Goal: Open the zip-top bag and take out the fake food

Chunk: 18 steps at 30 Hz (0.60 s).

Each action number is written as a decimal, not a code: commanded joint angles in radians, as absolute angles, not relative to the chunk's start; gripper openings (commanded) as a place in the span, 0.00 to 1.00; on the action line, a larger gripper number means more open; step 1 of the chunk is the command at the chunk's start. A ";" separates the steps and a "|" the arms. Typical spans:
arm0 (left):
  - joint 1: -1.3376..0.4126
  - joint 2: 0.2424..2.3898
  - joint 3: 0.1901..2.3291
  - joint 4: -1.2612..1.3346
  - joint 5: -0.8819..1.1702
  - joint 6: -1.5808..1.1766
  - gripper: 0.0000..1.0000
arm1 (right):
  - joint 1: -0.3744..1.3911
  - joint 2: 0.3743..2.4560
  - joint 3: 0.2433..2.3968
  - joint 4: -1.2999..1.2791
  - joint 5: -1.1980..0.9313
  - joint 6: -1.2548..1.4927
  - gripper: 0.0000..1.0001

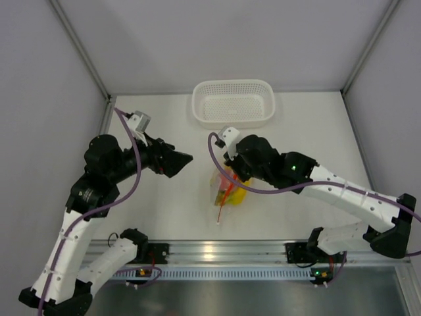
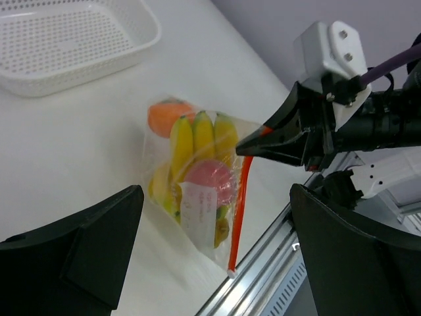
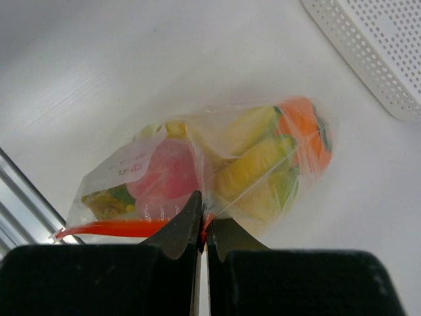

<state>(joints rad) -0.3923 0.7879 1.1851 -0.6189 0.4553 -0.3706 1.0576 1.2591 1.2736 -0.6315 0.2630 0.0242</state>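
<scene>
Two grippers at work — right gripper [image 3: 204, 220] has its jaws pinched tight on the orange zip strip [image 2: 241, 210] of the bag [image 2: 197, 197], toy fruit [image 2: 197, 141] inside, held up over the table [image 1: 164, 210]. Left gripper [image 1: 183, 160] gapes wide just left of it, holding nothing — white basket [image 1: 233, 102] beyond.

Bright even light, faint soft shadows, glare on the aluminium rail [image 1: 210, 251], wrist views slightly blurred

A white perforated basket [image 1: 233, 122] sits on the white worktop [image 1: 309, 125] at its far edge, its long side close to the foot of the pale grey back wall [image 1: 230, 39]. Well apart from the basket, along the worktop's near edge, a silver aluminium rail [image 1: 217, 251] runs parallel to the basket's long side.
</scene>
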 commanded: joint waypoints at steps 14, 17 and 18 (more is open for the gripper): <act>-0.461 0.913 0.819 0.391 0.808 -0.364 0.99 | 1.071 1.261 1.564 -1.081 -0.136 -0.271 0.00; -0.596 0.917 0.802 0.393 0.795 -0.247 0.99 | 1.071 1.301 1.612 -1.117 -0.167 -0.290 0.00; -0.648 0.926 0.799 0.393 0.801 -0.220 0.99 | 1.071 1.311 1.620 -1.132 -0.173 -0.293 0.00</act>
